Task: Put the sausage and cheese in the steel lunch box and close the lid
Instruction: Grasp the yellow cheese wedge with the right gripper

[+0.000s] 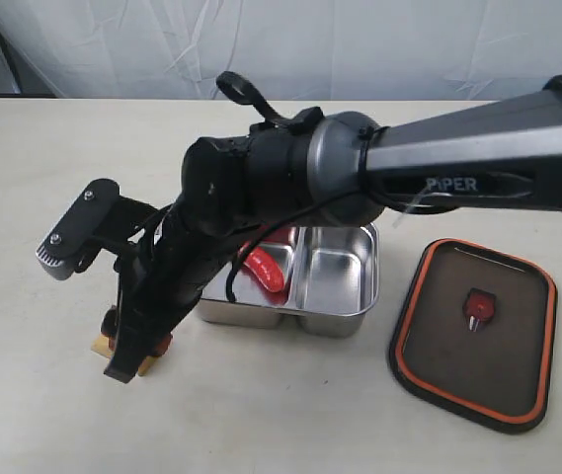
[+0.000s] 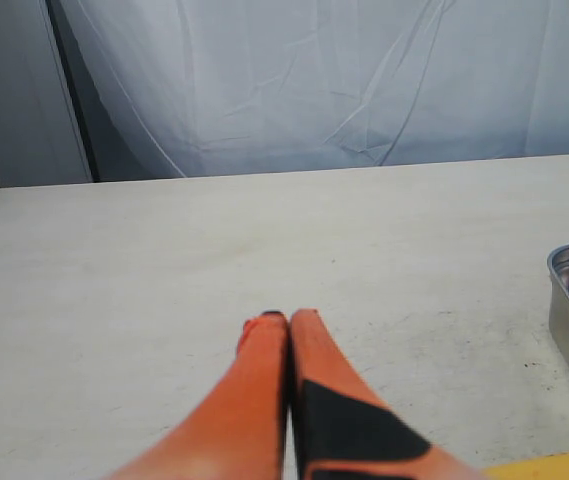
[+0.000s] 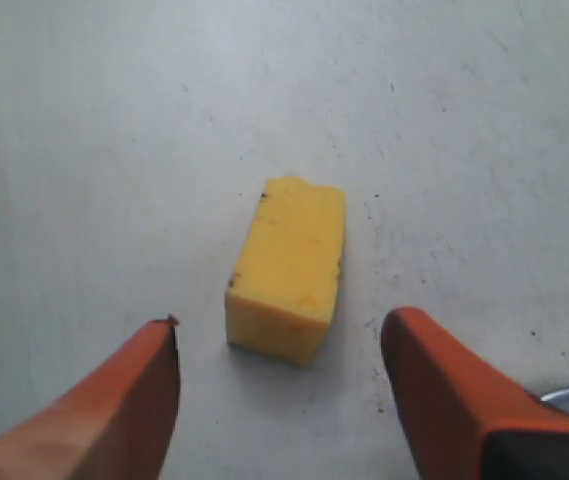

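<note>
Cheese (image 3: 289, 268) lies framed by right gripper (image 3: 284, 330) jaws spread wide; lower squarely, pinch its long sides; left gripper (image 2: 289, 320) jaws pressed together

The right claw (image 1: 127, 348) sits over the cheese (image 1: 99, 345) at lower left of the table (image 1: 53, 148). At centre, the sausage (image 1: 267, 270) lies in the left compartment of the steel lunch box (image 1: 305, 318); the lid (image 1: 458, 367) rests lower right, orange rim up.

Black-grey arm (image 1: 478, 148), "PIPER" marking, orange jaws.
</note>
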### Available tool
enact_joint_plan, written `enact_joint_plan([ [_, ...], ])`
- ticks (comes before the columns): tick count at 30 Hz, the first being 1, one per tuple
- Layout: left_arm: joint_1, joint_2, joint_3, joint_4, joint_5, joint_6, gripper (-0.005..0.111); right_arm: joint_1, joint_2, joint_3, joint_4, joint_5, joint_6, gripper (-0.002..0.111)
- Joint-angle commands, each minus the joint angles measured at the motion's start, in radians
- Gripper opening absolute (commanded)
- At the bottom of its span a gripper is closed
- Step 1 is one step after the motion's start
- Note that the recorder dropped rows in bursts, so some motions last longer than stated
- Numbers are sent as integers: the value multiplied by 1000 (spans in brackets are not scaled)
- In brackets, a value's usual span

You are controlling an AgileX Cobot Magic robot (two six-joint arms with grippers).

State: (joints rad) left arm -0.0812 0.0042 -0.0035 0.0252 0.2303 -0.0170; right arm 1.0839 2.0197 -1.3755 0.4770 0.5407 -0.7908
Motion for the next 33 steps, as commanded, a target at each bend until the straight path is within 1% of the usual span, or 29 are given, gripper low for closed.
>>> enact_joint_plan([
  [1,1,-4,4,4,-5,1,0,6,15,-8,29,-24,0,60],
  [10,1,-4,4,4,-1,1,0,6,83,-8,105,-70,2,60],
  [13,1,-4,4,4,-1,1,0,6,95,-8,135,-114,2,60],
  [22,1,-4,4,4,-1,1,0,6,136,-8,139,-126,2,59],
  [23,1,-4,4,4,-1,1,0,6,136,-8,137,-126,2,57],
  [24,1,-4,4,4,-1,1,0,6,136,-8,137,-126,2,53],
  [28,1,-4,4,4,-1,1,0,6,136,-8,137,-124,2,29],
  [30,1,-4,4,4,-3,1,0,6,136,-8,137,-124,2,21],
  [33,1,-4,4,4,-3,1,0,6,135,-8,137,-124,2,12],
])
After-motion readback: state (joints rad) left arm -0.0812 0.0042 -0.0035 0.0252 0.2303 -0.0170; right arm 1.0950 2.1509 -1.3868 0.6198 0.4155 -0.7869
